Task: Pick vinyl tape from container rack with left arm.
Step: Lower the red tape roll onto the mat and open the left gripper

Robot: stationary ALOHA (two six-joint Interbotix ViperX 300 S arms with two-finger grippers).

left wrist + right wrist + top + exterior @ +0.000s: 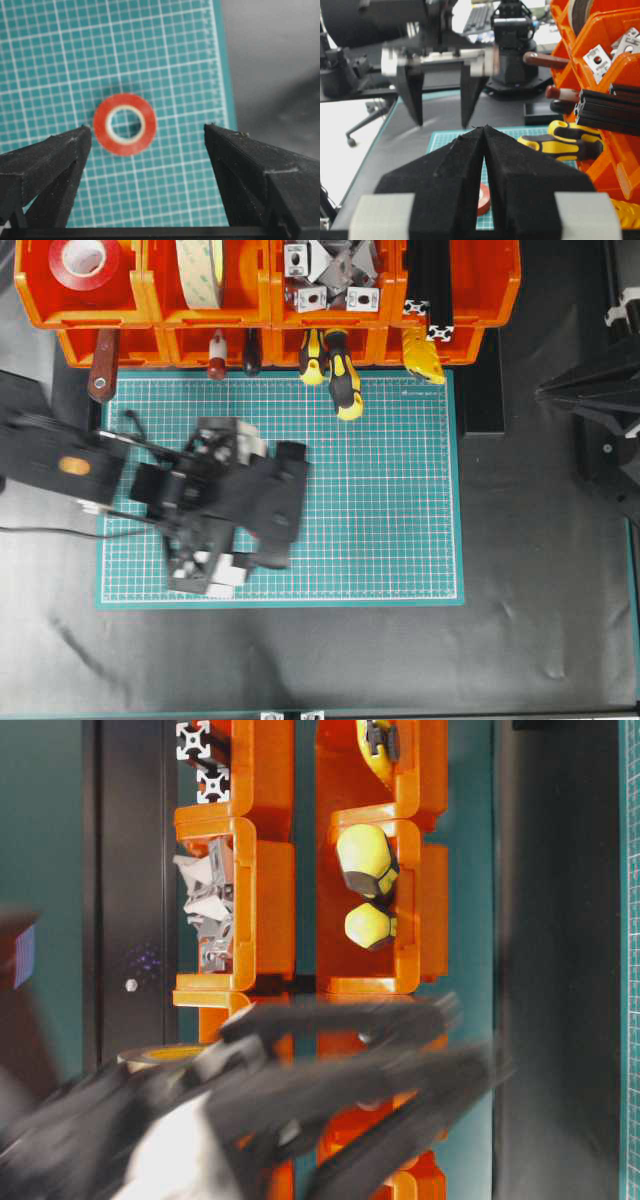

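Observation:
A red vinyl tape (125, 124) with a white core lies flat on the green mat. My left gripper (147, 127) hangs open above it, and the roll sits near the left finger without touching either. In the overhead view this gripper (222, 505) hides that roll. The right wrist view shows the roll's edge (484, 199) and the open left gripper (442, 125). Another red roll (85, 260) lies in the top-left bin of the orange container rack (148, 290). My right gripper (483, 127) is shut and empty, parked at the right (545, 392).
The rack also holds a cream tape roll on edge (200, 270), metal brackets (330, 275) and black profiles (430, 290). Yellow-black screwdriver handles (340, 375) and a brown handle (103, 375) stick out over the green cutting mat (380, 490).

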